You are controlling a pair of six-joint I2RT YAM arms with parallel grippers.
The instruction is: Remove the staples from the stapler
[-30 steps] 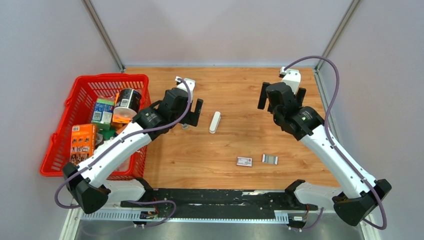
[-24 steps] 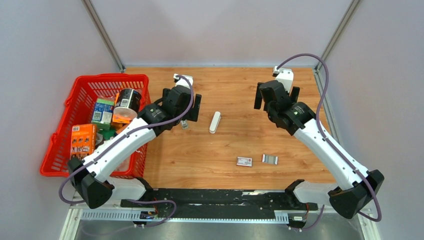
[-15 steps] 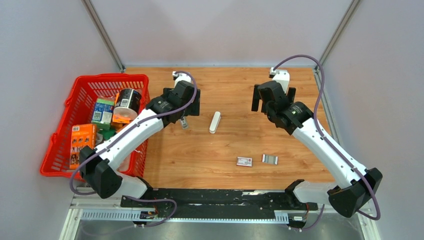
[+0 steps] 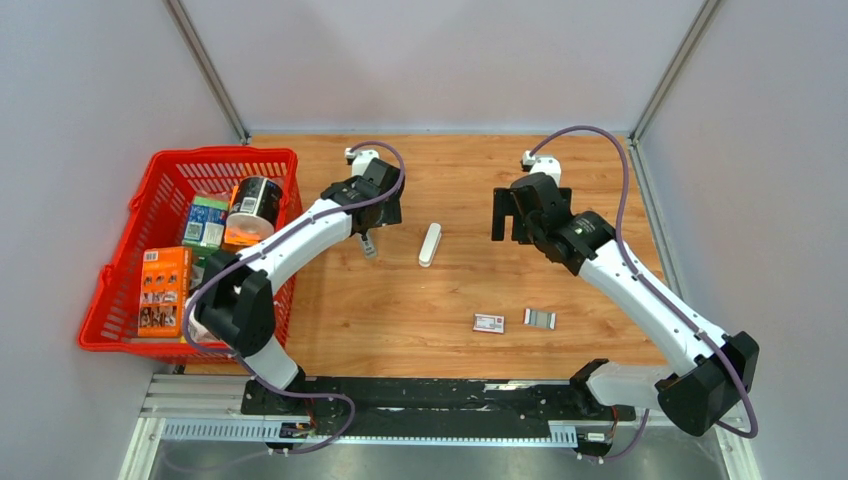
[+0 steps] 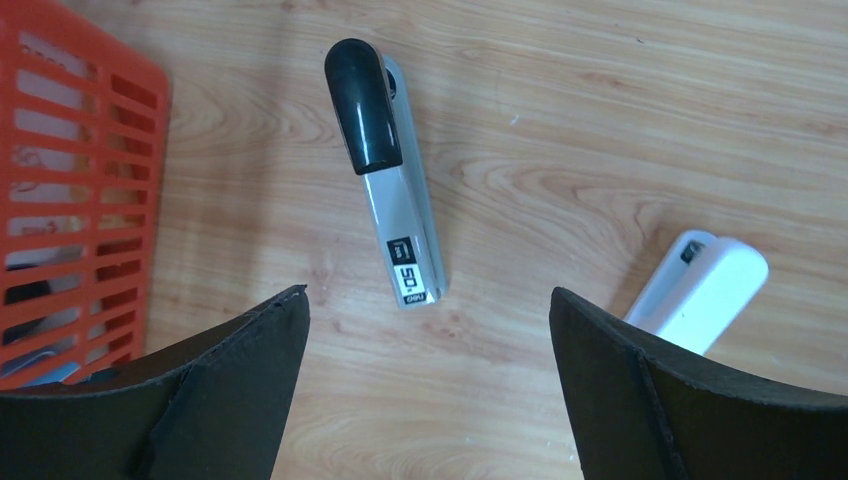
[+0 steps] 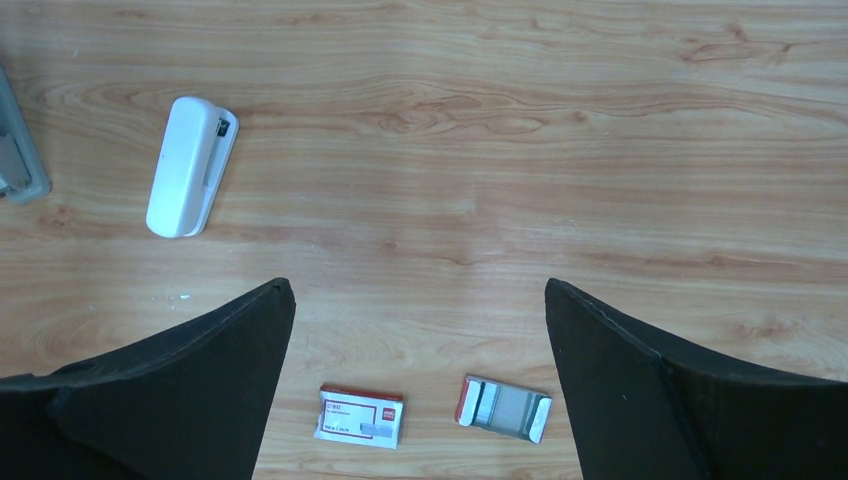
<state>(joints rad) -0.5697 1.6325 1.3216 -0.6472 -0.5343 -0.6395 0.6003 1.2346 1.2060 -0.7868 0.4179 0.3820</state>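
The white stapler (image 4: 430, 244) lies flat on the wooden table, mid-centre; it also shows as the stapler (image 5: 700, 285) and the stapler (image 6: 190, 166). A second, grey-metal, black-tipped stapler lies apart to its left, seen close as the grey stapler. My left gripper (image 4: 380, 216) hovers open just above that grey stapler, and the left gripper (image 5: 425, 300) holds nothing between its fingers. My right gripper (image 4: 515, 216) hangs open right of the stapler; the right gripper (image 6: 418, 288) is empty too.
A small red-and-white box (image 4: 489, 322) and an open staple tray (image 4: 540, 319) lie near the front; they show as the box (image 6: 362, 416) and the tray (image 6: 505, 407). A red basket (image 4: 190, 158) of packages stands at the left.
My right gripper has swung left toward the table's centre. My left wrist has come down while its arm swung round. The staplers and boxes have stayed put.
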